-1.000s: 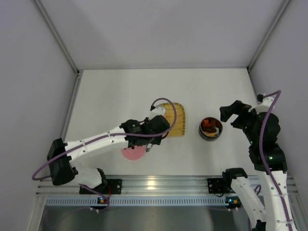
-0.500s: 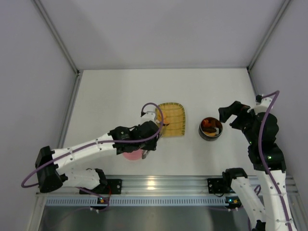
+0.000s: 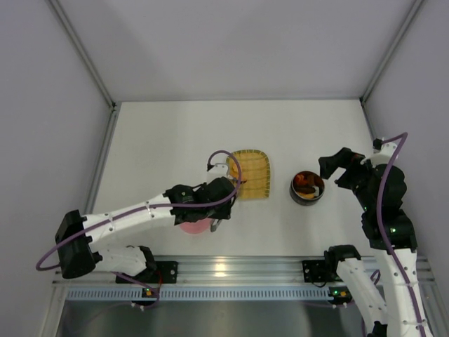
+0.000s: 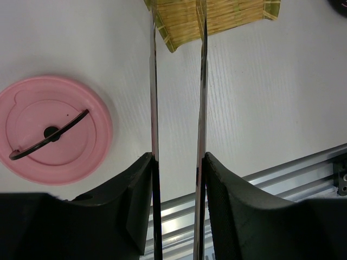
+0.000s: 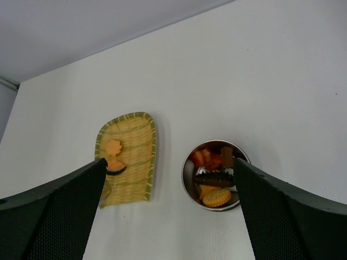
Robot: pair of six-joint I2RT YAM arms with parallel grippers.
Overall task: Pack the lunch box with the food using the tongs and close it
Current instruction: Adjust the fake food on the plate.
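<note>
My left gripper point(image 3: 219, 196) point(image 4: 178, 158) is part open, holding the silver tongs point(image 4: 201, 81), one slim arm against each pad; the arms stand apart and reach up over the near edge of the yellow woven tray point(image 4: 233, 13). The lunch box point(image 3: 293, 191) point(image 5: 212, 209) is a steel bowl right of the tray, holding food point(image 5: 217, 196): an orange round, red pieces, dark brown bits. Its pink lid point(image 4: 32, 135) point(image 3: 191, 226) lies flat on the table, left of the tongs. Two orange food pieces point(image 5: 113, 146) lie on the tray. My right gripper point(image 3: 335, 167) point(image 5: 171, 211) hangs open above the bowl, holding nothing.
The woven tray point(image 3: 256, 175) point(image 5: 130, 184) sits mid-table between the lid and the bowl. An aluminium rail point(image 4: 303, 173) runs along the table's near edge. Grey walls enclose the table on the left, right and back.
The left arm has drawn back toward the near left with the tongs, its gripper now closer to the pink lid. The right arm has hardly moved.
</note>
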